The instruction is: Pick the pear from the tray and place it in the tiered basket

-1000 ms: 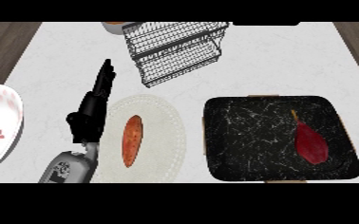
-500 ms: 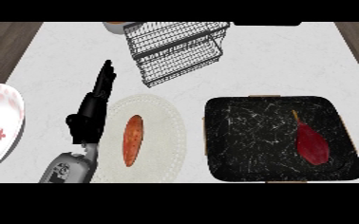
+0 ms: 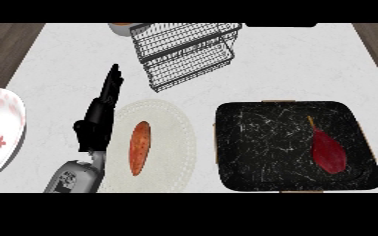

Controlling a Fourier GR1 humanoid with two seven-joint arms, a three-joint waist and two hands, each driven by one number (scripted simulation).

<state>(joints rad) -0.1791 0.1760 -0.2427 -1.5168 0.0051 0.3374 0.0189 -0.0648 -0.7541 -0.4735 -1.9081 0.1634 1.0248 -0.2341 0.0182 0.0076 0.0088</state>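
A pale white marbled worktop (image 3: 66,60) fills most of the head view, with strips of dark wood floor (image 3: 15,40) showing at its far left and far right corners. At the left edge, a white round plate with red markings (image 3: 9,125) is cut off by the frame. Next to it the robot's left hand (image 3: 96,122) rests on the worktop with its black fingers straight and together, pointing away from the robot, holding nothing; its grey forearm (image 3: 74,177) enters from the lower edge. Just beside the hand lies a white round plate with a beaded rim (image 3: 173,130), carrying an elongated orange-red sweet potato (image 3: 139,147) (lengthwise, near the plate's left half). Beyond that plate, toward the far edge, stands the dark wire tiered basket (image 3: 184,52), with part of a small orange-rimmed bowl (image 3: 124,28) showing behind its left corner. To the right sits the square black marbled tray (image 3: 258,145), with raised edges. The dark red pear (image 3: 327,151) lies inside the tray's right half, narrow stem end pointing away from the robot, its skin smooth and deep crimson. The right hand does not show.
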